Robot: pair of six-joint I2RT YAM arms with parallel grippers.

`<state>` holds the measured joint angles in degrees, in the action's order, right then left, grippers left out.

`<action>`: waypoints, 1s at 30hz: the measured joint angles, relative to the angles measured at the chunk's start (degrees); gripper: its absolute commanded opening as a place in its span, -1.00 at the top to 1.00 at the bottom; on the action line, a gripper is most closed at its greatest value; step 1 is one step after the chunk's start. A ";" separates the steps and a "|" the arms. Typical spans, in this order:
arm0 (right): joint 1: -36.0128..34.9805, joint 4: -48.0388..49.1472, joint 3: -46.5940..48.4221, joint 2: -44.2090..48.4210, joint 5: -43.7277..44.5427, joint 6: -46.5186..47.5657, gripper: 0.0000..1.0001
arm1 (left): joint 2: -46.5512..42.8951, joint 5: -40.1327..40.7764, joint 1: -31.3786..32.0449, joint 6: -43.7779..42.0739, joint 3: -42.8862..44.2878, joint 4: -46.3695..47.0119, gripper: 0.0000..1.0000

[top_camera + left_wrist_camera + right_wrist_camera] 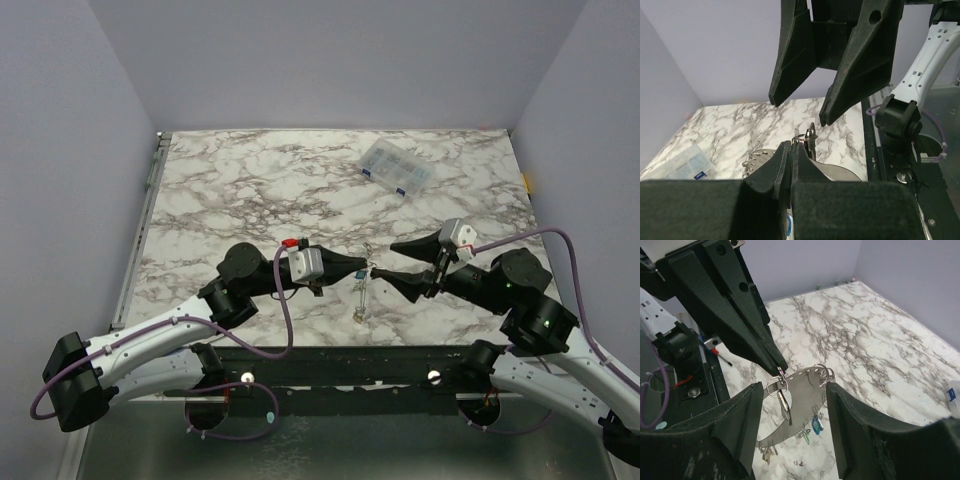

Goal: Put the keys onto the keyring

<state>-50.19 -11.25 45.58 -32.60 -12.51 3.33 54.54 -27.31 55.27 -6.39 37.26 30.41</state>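
Observation:
The keyring (807, 395) is a thin grey metal band with holes that hangs in the air above the marble. Blue (816, 424), green (806, 435) and yellowish keys (764, 456) dangle from its lower edge. A small split ring (774, 386) at its upper end carries a dark key (785, 404). My left gripper (780, 371) is shut on that upper end of the keyring. The right gripper (795, 386) is open, with one finger on each side of the band. From above, both grippers (362, 268) (382, 258) meet over the middle of the marble, and the keyring (361, 292) hangs below.
A clear plastic compartment box (397, 167) lies at the far right of the marble table (250, 190); it also shows in the left wrist view (685, 162). Purple walls enclose the table. The arm bases and cables sit along the near edge.

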 measured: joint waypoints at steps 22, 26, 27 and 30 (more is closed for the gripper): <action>0.00 1.46 0.07 -5.07 -6.34 -2.05 0.43 | -1.27 -0.52 0.00 -0.11 -0.22 0.46 1.00; 0.00 2.51 -0.17 -5.46 -7.10 -2.97 0.43 | -1.64 -0.33 0.00 -0.11 -0.22 0.85 1.00; 0.00 2.89 -0.39 -5.62 -7.37 -3.41 0.43 | -1.70 -0.31 0.00 -0.11 -0.24 1.14 1.00; 0.00 4.04 -0.92 -5.99 -8.00 -4.50 0.43 | -1.75 -0.26 0.00 -0.09 -0.31 1.68 1.00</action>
<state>-50.19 -7.20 44.66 -38.59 -20.51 -1.17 52.80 -27.57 55.27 -6.48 36.95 32.10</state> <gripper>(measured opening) 0.287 0.017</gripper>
